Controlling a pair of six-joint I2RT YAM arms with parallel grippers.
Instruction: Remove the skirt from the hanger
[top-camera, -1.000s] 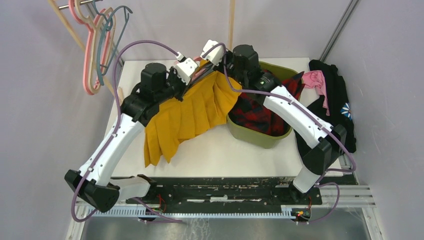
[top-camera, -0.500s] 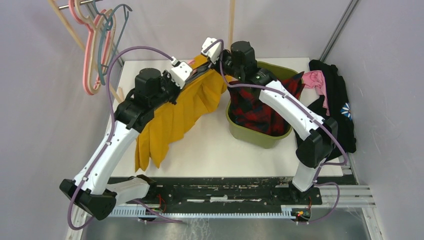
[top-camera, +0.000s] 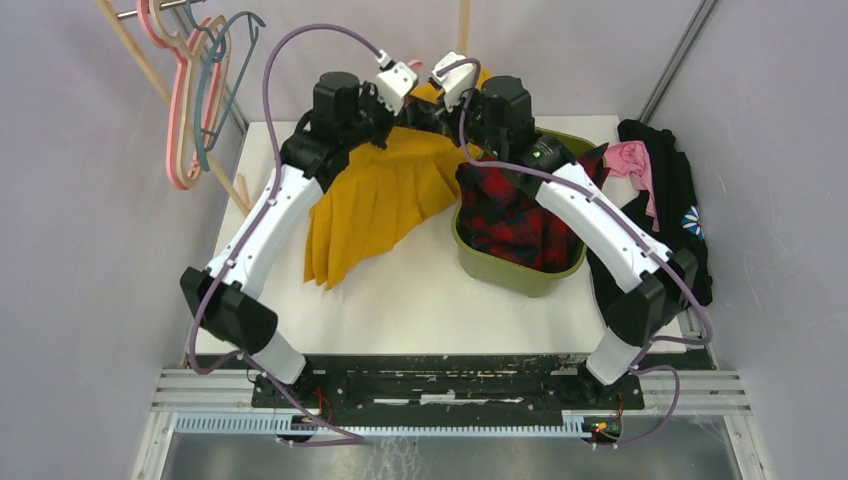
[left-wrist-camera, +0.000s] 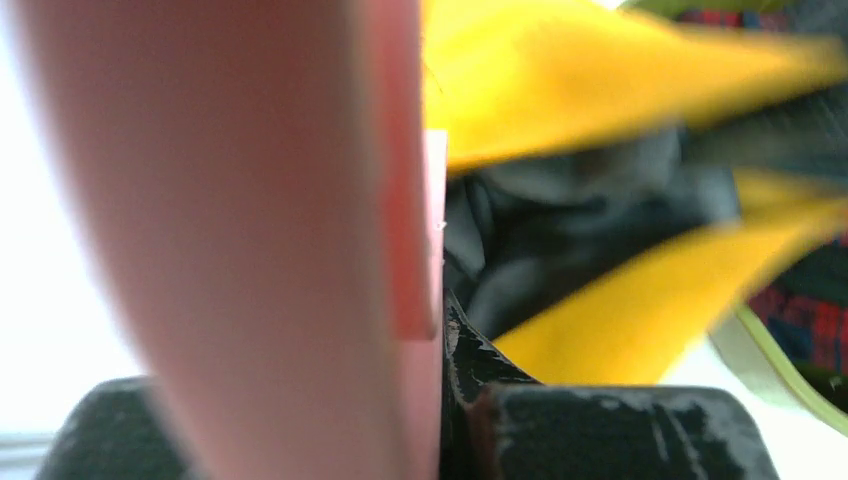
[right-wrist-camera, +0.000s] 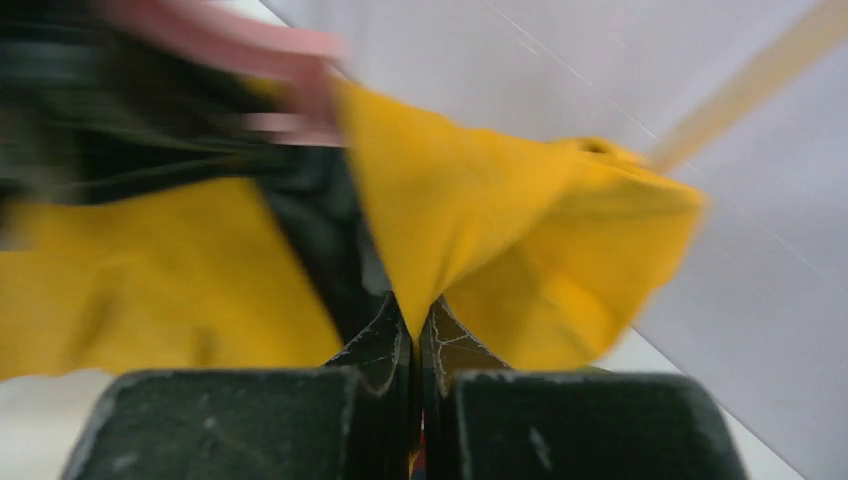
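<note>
The yellow pleated skirt (top-camera: 385, 205) hangs from the far middle of the table, its hem trailing on the white tabletop (top-camera: 420, 300). In the left wrist view a pink hanger (left-wrist-camera: 280, 200) fills the left half of the picture, and my left gripper (left-wrist-camera: 432, 325) is shut on it. The skirt (left-wrist-camera: 620, 310) hangs just beyond it. My right gripper (right-wrist-camera: 415, 312) is shut on a fold of the skirt (right-wrist-camera: 480, 230), with the pink hanger (right-wrist-camera: 230, 40) at the upper left. From above, the left gripper (top-camera: 418, 103) and right gripper (top-camera: 447, 108) sit close together.
A green bin (top-camera: 505, 275) holding a red plaid garment (top-camera: 515, 215) stands right of the skirt. Black and pink clothes (top-camera: 660, 200) are heaped at the right edge. Several hangers (top-camera: 195, 100) hang on a rack at the far left. A wooden pole (top-camera: 463, 30) rises behind the grippers.
The left gripper has moved toward the far wall and closer to the right one. The left arm has swung right and stretched out. The skirt has been carried back and to the right.
</note>
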